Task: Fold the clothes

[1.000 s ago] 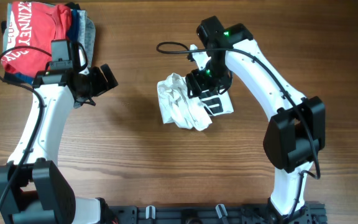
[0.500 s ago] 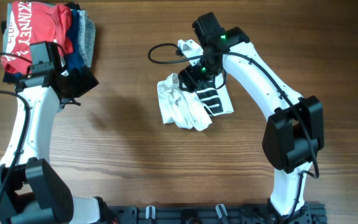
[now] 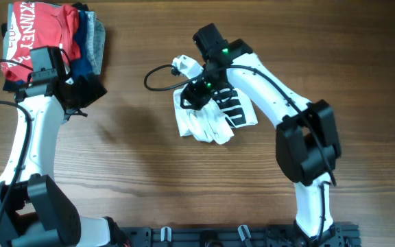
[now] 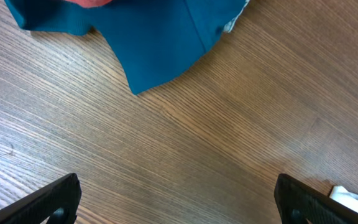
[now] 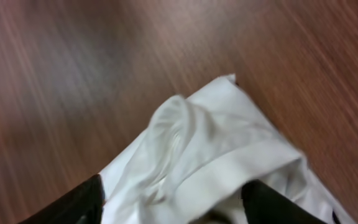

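Overhead, a crumpled white T-shirt (image 3: 208,120) lies on the wooden desk (image 3: 149,178), directly beneath the right fingers (image 5: 73,202). The shirt's black lettering (image 3: 233,108) shows on the side away from the left arm. In the blurred right wrist view, the right fingers stand apart with a raised fold of the white cloth between them. Whether they are pinching that fold or only straddling it cannot be told.

The left fingers (image 4: 55,199) are spread wide and released, holding nothing, with bare desk between them. Just ahead of them lies the edge of a blue garment (image 4: 160,37). It belongs to a pile with a red T-shirt (image 3: 36,34) with white lettering on top and a grey garment (image 3: 100,38) at the side. The white T-shirt is well apart from the left fingers.
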Controlling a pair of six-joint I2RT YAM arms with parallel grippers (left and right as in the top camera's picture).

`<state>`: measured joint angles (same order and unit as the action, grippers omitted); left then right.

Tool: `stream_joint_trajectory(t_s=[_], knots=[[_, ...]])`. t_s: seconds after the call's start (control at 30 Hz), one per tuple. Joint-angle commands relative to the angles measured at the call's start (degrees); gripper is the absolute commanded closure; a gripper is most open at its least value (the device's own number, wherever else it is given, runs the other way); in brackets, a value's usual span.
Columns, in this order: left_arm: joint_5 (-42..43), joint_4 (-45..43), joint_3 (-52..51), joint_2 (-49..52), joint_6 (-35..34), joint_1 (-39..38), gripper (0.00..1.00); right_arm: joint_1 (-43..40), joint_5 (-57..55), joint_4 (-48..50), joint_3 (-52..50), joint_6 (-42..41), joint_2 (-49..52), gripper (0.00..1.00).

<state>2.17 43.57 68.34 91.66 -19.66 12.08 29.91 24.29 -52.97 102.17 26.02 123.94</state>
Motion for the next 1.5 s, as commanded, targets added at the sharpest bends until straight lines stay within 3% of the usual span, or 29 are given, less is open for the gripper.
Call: stream_joint_trajectory(t_s=[0.0, 0.1, 0.2, 0.3, 0.63, 0.77, 0.83, 0.87, 0.9, 1.0, 1.3, 1.47], knots=[[-0.70, 0.63, 0.68, 0.28, -0.28, 0.31, 0.00, -0.20, -3.17, 1.88, -0.42, -2.56, 1.86, 0.39], [-0.52, 0.59, 0.68, 0.28, -0.28, 0.31, 0.00, -0.20, -3.76, 1.62, -0.26, -5.27, 1.68, 0.54], [-0.52, 0.55, 0.68, 0.28, -0.28, 0.31, 0.00, -0.20, -3.74, -0.63, 0.87, -7.32, 1.16, 0.79], [-0.52, 0.48, 0.68, 0.28, -0.28, 0.31, 0.00, -0.17, -3.52, -2.45, 2.23, -10.08, -0.20, 0.94], [-0.55, 0.42, 0.68, 0.28, -0.28, 0.31, 0.00, 5.11, 2.82, -1.38, 3.37, -28.48, -2.34, 0.96], [-0.55, 0.42, 0.68, 0.28, -0.28, 0.31, 0.00, 9.29, 2.82, -1.29, 3.37, -28.98, -2.34, 0.96], [-0.55, 0.42, 0.68, 0.28, -0.26, 0.31, 0.00, 11.15, 2.62, -1.97, 3.37, -26.14, -2.34, 0.87], [-0.55, 0.42, 0.68, 0.28, -0.28, 0.31, 0.00, 11.89, 1.73, -2.49, 3.39, -25.53, -2.34, 0.69], [-0.55, 0.42, 0.68, 0.28, -0.28, 0.31, 0.00, 12.41, 0.28, -3.15, 3.39, -25.55, -2.36, 0.37], [-0.52, 0.44, 0.68, 0.28, -0.28, 0.31, 0.00, 12.31, -2.69, -5.88, 4.15, -25.68, -2.64, 0.17], [-0.55, 0.35, 0.68, 0.28, -0.26, 0.31, 0.00, 5.11, -12.76, -16.22, 7.63, -25.99, -3.96, 0.15], [-0.52, -0.26, 0.68, 0.28, -0.28, 0.31, 0.00, 3.65, -13.00, -15.87, 5.73, -21.05, -3.61, 0.28]])
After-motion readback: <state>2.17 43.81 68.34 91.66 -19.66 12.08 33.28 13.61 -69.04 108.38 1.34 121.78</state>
